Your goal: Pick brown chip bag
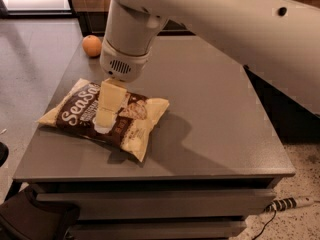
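Observation:
The brown chip bag lies flat on the left front part of the grey table. It has a dark brown centre with white "SeaSalt" lettering and cream-yellow ends. My gripper, with cream-coloured fingers, points down over the middle of the bag, its tips at or just above the bag's surface. The white arm reaches in from the upper right and covers the table's back.
An orange sits at the table's back left corner. The arm hides the back middle of the table. Drawers run below the table's front edge. A power strip lies on the floor at the right.

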`<move>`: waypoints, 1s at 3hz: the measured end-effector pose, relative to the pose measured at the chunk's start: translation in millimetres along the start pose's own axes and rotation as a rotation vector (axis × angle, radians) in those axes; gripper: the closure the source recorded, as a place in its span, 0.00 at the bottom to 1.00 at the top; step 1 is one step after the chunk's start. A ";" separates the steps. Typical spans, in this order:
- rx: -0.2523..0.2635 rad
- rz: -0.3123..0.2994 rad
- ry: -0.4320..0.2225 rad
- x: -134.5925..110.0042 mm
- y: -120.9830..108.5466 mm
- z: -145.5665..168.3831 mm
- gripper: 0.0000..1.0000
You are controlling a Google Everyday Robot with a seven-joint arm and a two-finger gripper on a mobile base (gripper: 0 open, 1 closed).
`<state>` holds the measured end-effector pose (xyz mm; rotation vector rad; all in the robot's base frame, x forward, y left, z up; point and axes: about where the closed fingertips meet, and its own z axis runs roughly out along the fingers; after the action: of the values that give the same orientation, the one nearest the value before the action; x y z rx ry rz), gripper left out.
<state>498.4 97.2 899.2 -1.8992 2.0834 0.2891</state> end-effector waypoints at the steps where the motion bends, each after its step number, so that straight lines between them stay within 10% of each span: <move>1: 0.000 0.000 0.000 0.0 0.0 0.0 0.00; 3: -0.063 -0.026 0.036 -10.2 -14.4 54.4 0.00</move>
<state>518.3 124.3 852.9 -1.9795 2.0945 0.3209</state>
